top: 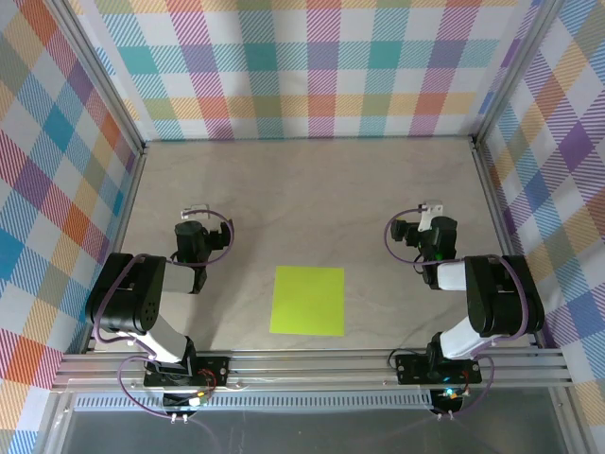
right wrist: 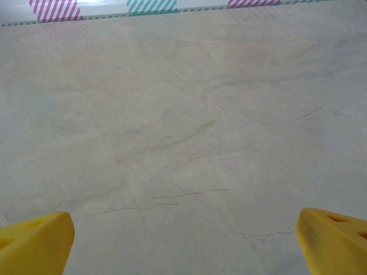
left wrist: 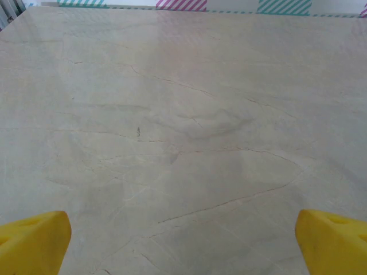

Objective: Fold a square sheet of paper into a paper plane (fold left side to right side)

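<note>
Top external camera gives me the layout: the square sheet of paper (top: 307, 301) lies flat and unfolded on the table (top: 312, 189), close to the near edge and between the two arm bases. It is well apart from both grippers. From that height I see the left gripper (top: 195, 212) and the right gripper (top: 431, 210) pointing toward the far wall, each off to its own side of the sheet, but too small for me to judge the jaws.

Both wrist cameras settle that. On the left gripper (left wrist: 183, 243) the yellow fingertips (left wrist: 31, 240) sit at opposite bottom corners of the view, spread wide with nothing between them. The right gripper (right wrist: 183, 243) looks the same, its fingertips (right wrist: 34, 240) far apart over the tabletop.

I read the surface as pale beige with faint marble-like veins, matte with a soft sheen. Plaid walls (top: 312, 66) in pink, teal, orange and purple enclose it, and a metal rail (top: 312, 364) runs along the near edge.
</note>
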Controlling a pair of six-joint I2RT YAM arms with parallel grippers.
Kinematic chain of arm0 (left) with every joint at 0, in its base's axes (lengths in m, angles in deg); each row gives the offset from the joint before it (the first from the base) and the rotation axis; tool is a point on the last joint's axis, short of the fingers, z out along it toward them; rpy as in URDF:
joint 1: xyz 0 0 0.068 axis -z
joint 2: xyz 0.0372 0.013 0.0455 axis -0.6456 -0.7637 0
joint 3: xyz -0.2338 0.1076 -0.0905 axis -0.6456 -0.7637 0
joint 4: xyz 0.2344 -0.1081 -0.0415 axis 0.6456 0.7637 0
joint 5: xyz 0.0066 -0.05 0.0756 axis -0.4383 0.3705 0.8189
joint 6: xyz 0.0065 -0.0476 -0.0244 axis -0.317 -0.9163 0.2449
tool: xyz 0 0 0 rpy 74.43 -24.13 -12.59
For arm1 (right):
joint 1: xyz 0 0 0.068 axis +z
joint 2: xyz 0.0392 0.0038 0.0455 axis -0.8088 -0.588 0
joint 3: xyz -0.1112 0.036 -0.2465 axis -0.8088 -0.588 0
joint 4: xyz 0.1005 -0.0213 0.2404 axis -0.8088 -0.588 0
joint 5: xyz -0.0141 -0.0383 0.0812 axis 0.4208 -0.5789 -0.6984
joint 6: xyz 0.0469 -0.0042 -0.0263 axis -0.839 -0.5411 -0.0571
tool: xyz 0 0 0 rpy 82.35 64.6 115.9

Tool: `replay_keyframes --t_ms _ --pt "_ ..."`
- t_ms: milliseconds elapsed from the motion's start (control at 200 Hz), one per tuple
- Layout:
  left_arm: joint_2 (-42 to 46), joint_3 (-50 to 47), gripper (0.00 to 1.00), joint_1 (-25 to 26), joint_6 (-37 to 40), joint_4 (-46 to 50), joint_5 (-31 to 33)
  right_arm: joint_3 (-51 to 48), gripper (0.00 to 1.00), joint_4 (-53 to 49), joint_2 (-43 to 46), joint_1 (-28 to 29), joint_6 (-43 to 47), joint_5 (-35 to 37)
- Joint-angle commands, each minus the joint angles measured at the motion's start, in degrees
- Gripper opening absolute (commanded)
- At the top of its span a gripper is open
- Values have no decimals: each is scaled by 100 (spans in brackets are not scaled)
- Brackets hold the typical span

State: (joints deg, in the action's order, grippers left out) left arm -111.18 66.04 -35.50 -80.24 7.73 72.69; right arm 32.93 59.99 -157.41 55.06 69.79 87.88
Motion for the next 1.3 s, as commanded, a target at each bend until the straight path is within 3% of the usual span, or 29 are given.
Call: replay_keyframes --t_ms 0,1000,1180,1295 --pt "17 44 100 -53 -56 -6 -95 94 99 101 22 -21 4 -74" --pt "146 19 100 -58 -74 1 -61 68 99 133 79 -20 -46 -34" --pt "1593 348 100 -56 -118 1659 -95 170 99 -1037 1205 -22 -196 190" --pt "2408 1046 100 -58 -684 3345 -199 450 99 -2561 2070 -22 -471 94"
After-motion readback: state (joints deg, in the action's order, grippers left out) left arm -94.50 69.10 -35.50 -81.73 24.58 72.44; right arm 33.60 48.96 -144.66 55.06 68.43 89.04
